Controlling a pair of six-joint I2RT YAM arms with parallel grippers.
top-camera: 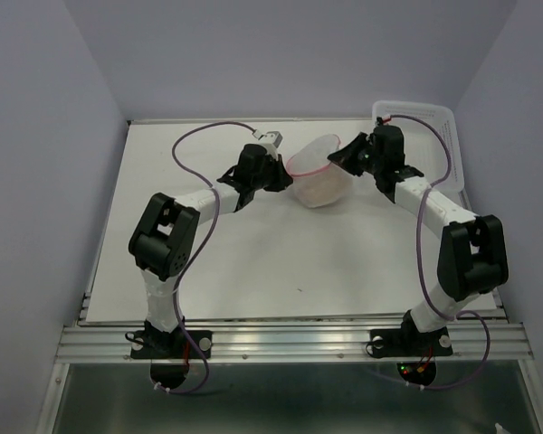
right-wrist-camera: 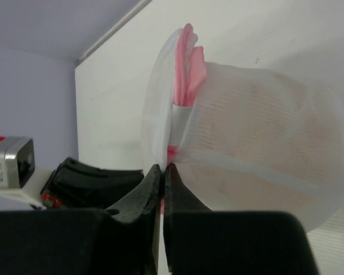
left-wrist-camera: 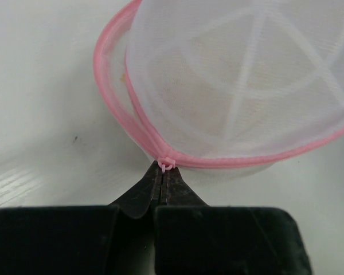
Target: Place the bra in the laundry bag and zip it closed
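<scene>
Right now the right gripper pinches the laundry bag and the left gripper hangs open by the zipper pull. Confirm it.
Wrong on the left gripper: the left wrist view shows it shut on the zipper pull, not open. The right gripper does pinch the laundry bag.

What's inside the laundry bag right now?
A peach-beige mass, likely the bra, shows faintly through the bag's mesh. Its straps and exact shape are blurred by the mesh.
</scene>
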